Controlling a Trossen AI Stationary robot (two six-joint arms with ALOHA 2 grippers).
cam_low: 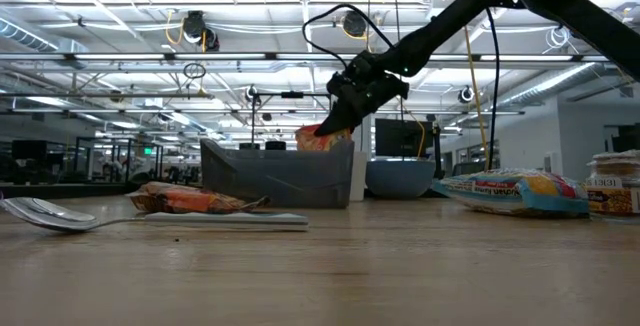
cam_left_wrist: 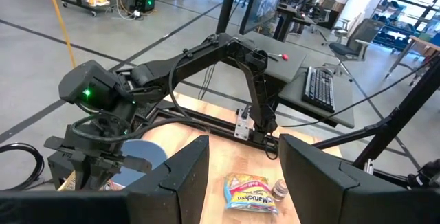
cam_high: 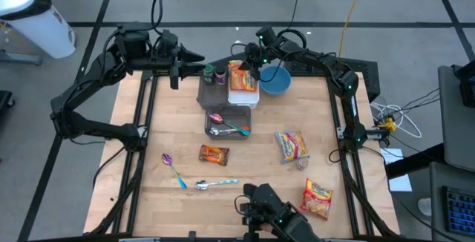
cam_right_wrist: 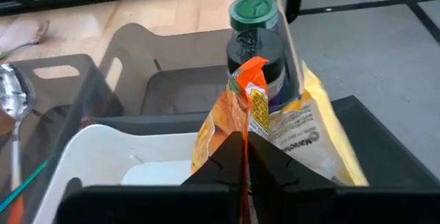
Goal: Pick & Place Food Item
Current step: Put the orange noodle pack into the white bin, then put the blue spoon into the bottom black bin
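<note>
The right tool (cam_right_wrist: pixel 242 157) is clenched on the top seam of an orange-and-yellow snack packet (cam_right_wrist: pixel 275 131), holding it over the white tray (cam_high: pixel 243 97) at the far edge of the desk (cam_high: pixel 148 197), just beside the blue bowl (cam_high: pixel 275 82). In the low view the packet (cam_low: pixel 322 137) hangs partly behind the grey bin's rim, so the carry looks all but done and only the lowering and release appear left.

The left tool (cam_high: pixel 194 67) waits with its fingers parted above the desk's far left corner, near the green-capped jar (cam_right_wrist: pixel 256 42).

Other food packets lie unmoved on the desk: a small brown one (cam_high: pixel 214 154) in the middle, a noodle packet (cam_high: pixel 291 146) to the right, and another snack bag (cam_high: pixel 318 199) near the front edge. More picks may remain if they are also part of the task.

Room is tight around the drop point, judging from the wrist view: the jar stands just behind the packet, and tray and bin walls close in on either side. The front half of the desk is far more open, with only two spoons (cam_high: pixel 215 185) and a few food packets lying there.
</note>
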